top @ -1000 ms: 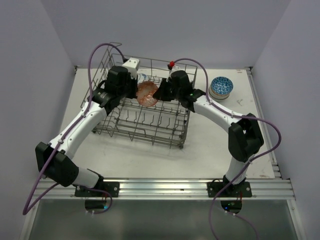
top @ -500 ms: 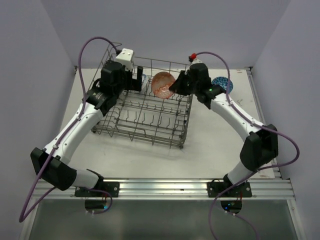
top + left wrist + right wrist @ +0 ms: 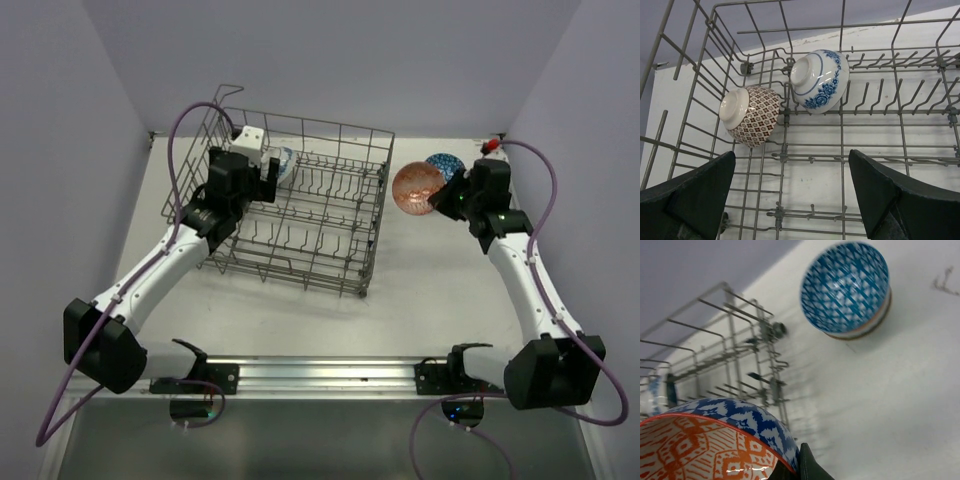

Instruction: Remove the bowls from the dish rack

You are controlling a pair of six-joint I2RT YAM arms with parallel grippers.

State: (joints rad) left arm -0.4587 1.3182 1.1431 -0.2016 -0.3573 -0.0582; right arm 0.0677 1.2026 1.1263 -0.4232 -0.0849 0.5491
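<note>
The grey wire dish rack point(image 3: 290, 265) stands at the table's centre-left. Inside its far left corner lie two bowls on their sides, a brown-patterned one point(image 3: 751, 115) and a blue floral one point(image 3: 820, 80). My left gripper point(image 3: 792, 155) hovers open over the rack floor just short of them, with nothing between its fingers. To the right of the rack, my right gripper point(image 3: 440, 198) is shut on the rim of a bowl point(image 3: 705, 450) with an orange inside and a blue outside. That bowl point(image 3: 417, 187) hangs above the table next to a stack of blue patterned bowls point(image 3: 846, 287).
The rack's right wall point(image 3: 730, 350) is close to the left of the held bowl. The blue stack point(image 3: 447, 166) sits near the back right of the table. Side walls enclose the table, and a metal rail point(image 3: 330, 372) runs along its near edge.
The left gripper let go of the orange bowl and drew back to the rack's far left corner. The right arm carried the bowl out of the rack, rightwards to the blue stack.
</note>
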